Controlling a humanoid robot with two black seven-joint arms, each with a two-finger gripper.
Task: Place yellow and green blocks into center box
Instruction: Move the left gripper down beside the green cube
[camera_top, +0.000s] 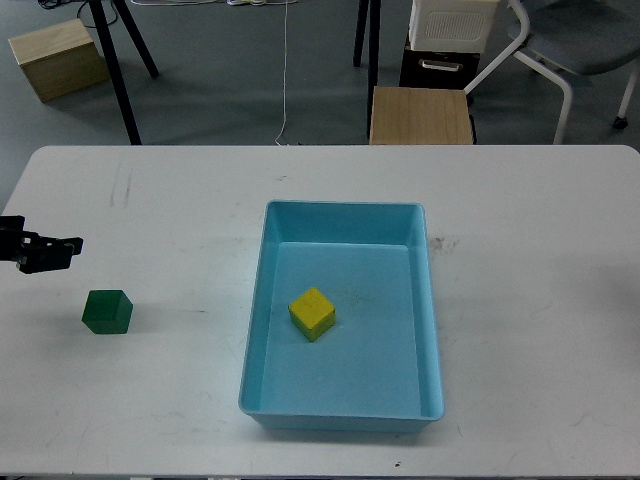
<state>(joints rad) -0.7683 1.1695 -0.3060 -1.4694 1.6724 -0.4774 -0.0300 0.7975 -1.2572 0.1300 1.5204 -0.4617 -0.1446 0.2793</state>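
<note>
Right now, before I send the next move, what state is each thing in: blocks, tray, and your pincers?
yellow block: inside the tray, resting on its floor, clear of the walls.
green block: on the table, left of the tray, not held.
blue tray: upright, open, holding only the yellow block.
left pincer: at the left edge, above the green block in the view, holding nothing; fingers too dark to tell apart.
right pincer: not in view.

Smooth, slightly glossy light-blue plastic tray (430, 300); matt yellow block (312, 313) and matt green block (107, 311); matt white tabletop (180, 200), faintly scuffed; pale wooden boxes (58, 58) behind; matt black end effector (62, 250).
</note>
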